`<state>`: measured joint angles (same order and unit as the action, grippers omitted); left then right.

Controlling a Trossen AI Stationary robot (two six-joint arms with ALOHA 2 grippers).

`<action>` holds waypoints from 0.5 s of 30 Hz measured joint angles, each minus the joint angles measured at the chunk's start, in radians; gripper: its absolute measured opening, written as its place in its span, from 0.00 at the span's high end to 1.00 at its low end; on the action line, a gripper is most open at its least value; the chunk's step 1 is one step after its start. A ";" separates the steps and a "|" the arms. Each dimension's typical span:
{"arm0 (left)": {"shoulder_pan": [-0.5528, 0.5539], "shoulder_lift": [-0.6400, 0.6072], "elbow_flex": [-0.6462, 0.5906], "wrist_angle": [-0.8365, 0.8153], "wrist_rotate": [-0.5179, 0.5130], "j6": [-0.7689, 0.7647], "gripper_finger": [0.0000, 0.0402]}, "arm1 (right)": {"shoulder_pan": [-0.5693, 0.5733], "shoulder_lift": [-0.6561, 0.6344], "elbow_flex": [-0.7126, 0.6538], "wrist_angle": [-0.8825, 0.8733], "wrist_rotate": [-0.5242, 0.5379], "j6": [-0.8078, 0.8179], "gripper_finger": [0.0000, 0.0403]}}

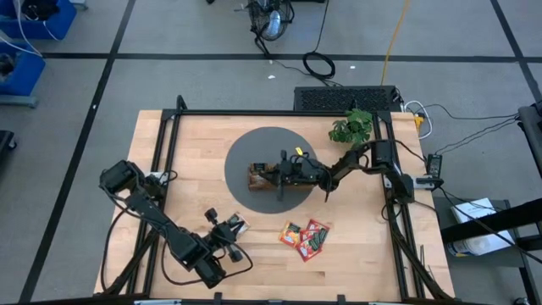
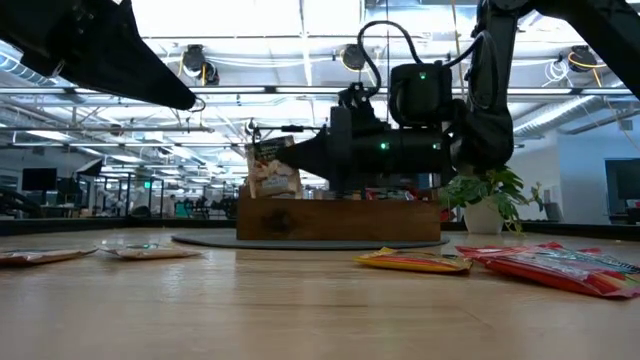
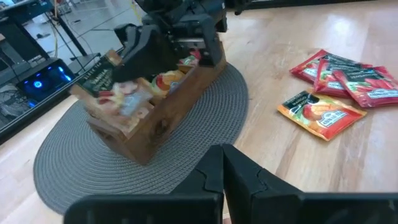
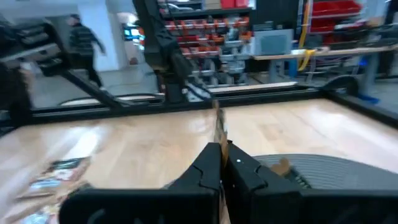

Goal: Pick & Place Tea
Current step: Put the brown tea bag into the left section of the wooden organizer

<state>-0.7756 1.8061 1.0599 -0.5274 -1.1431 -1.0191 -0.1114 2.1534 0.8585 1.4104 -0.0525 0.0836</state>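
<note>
Placing is in hand: the right gripper (image 1: 278, 174), jaws pinched on a thin sachet (image 4: 218, 127), hangs over the wooden tray (image 1: 262, 180), where it must lower and release, while loose sachets (image 1: 306, 237) lie near the tray beside the left gripper (image 1: 232, 229), jaws closed and empty.

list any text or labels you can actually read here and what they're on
None can be read.
Red sachets: white lettering, too small.
Orange sachet: printed label, too blurred.
Dark green sachet at the wooden tray: pale lettering, blurred.
Sachet pinched in the right gripper: seen edge-on.
</note>
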 joint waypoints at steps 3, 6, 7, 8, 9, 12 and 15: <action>-0.002 0.000 0.000 0.001 0.000 0.002 0.98 | 0.009 -0.001 0.000 -0.012 0.056 -0.049 1.00; -0.001 0.000 0.000 0.002 0.000 0.001 0.95 | 0.011 -0.001 0.000 -0.048 0.087 -0.070 1.00; -0.001 0.000 0.000 0.002 0.000 0.000 0.94 | 0.011 -0.001 0.000 -0.061 0.098 -0.075 1.00; -0.001 0.000 0.000 0.002 0.000 0.000 0.93 | 0.011 -0.001 0.000 -0.075 0.107 -0.080 1.00; -0.001 0.000 0.000 0.002 0.000 0.000 0.94 | 0.011 -0.001 0.000 -0.086 0.108 -0.082 1.00; -0.001 0.000 0.000 0.002 0.000 0.001 0.96 | 0.012 -0.001 0.000 -0.115 0.106 -0.073 1.00; -0.001 0.000 0.000 0.002 0.000 0.001 0.99 | 0.012 0.000 -0.001 -0.125 0.105 -0.073 1.00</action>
<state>-0.7766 1.8061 1.0599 -0.5259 -1.1427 -1.0179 -0.0998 2.1532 0.8577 1.2855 0.0525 0.0105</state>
